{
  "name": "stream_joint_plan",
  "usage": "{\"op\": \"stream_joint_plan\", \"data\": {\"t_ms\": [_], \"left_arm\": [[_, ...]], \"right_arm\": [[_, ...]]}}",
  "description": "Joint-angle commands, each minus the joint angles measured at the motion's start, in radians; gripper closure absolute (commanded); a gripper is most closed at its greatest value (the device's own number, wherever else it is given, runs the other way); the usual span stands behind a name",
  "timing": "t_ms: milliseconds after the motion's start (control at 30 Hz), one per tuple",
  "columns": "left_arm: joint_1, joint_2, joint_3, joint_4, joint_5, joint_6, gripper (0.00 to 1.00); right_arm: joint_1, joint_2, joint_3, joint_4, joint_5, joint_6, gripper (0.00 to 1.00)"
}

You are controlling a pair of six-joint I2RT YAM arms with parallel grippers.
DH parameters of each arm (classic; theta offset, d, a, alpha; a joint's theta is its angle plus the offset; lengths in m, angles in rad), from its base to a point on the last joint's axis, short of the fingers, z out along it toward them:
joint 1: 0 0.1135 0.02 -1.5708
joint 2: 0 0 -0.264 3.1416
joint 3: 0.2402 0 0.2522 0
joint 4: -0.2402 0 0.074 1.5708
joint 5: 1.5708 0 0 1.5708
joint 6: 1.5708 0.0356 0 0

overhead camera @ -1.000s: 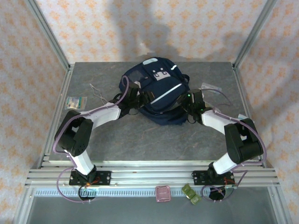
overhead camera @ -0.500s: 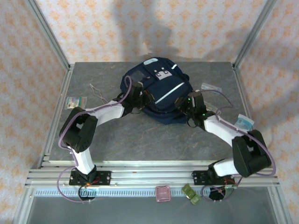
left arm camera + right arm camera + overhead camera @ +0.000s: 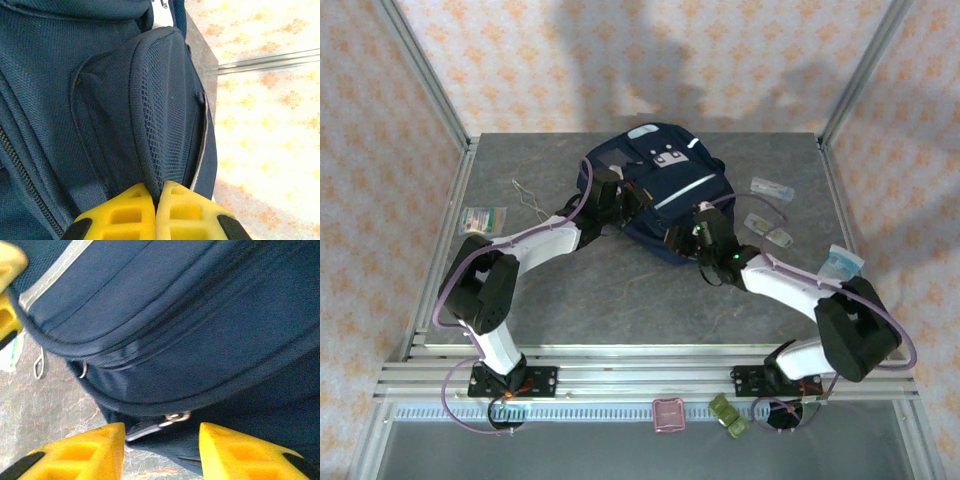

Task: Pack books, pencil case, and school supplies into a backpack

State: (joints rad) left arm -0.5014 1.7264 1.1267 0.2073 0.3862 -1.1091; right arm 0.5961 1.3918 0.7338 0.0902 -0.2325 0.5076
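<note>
At the left flank of the backpack [image 3: 670, 172], the left gripper [image 3: 608, 200] had its fingers [image 3: 130, 210] pressed together, pinching the mesh pocket [image 3: 165, 110] edge. The backpack lay mid-table [image 3: 620, 290], toward the back. At its near right edge the right gripper [image 3: 692, 232] was spread, with the zip pull [image 3: 172, 417] between the jaws, ungripped. Further right lay clear packets [image 3: 767, 187], and a white packet [image 3: 843, 262] at the table edge. The pink case [image 3: 669, 413] sat below the front rail [image 3: 640, 375].
</note>
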Motion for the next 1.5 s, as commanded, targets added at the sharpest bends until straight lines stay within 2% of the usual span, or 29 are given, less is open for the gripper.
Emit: {"op": "stream_joint_plan", "data": {"t_ms": [0,100,233,300,400,667,767,900,967,1133,1233,1467], "left_arm": [[0.000,-0.062,0.050,0.164,0.033,-0.022,1.00],[0.001,-0.062,0.049,0.172,0.036,-0.026,1.00],[0.001,-0.060,0.038,0.195,0.048,-0.043,1.00],[0.000,-0.058,0.040,0.196,0.046,-0.043,1.00],[0.002,-0.057,0.049,0.195,0.045,-0.038,1.00],[0.032,-0.064,0.047,0.182,0.042,-0.026,1.00],[0.042,-0.067,0.051,0.170,0.041,-0.012,1.00],[0.052,-0.070,0.059,0.141,0.033,0.012,1.00],[0.056,-0.071,0.056,0.137,0.038,0.016,1.00],[0.055,-0.073,0.044,0.134,0.043,0.027,1.00],[0.058,-0.080,0.030,0.121,0.040,0.048,1.00],[0.070,-0.095,-0.008,0.066,0.021,0.105,1.00]], "right_arm": [[0.024,0.028,0.066,-0.030,0.058,-0.038,0.58],[0.033,0.072,0.109,-0.095,0.146,-0.013,0.58],[0.039,0.116,0.157,-0.156,0.243,0.034,0.70],[0.044,0.138,0.180,-0.182,0.279,0.043,0.71],[0.052,0.150,0.199,-0.203,0.291,0.040,0.82],[0.059,0.084,0.173,-0.276,0.312,-0.011,0.90],[0.059,0.052,0.159,-0.288,0.312,-0.040,0.97],[0.059,0.039,0.186,-0.335,0.319,-0.093,0.97],[0.059,0.038,0.203,-0.369,0.337,-0.118,1.00],[0.057,0.051,0.233,-0.425,0.397,-0.183,1.00],[0.056,0.070,0.244,-0.462,0.477,-0.213,1.00],[-0.037,0.071,0.208,-0.510,0.522,-0.193,1.00]]}}
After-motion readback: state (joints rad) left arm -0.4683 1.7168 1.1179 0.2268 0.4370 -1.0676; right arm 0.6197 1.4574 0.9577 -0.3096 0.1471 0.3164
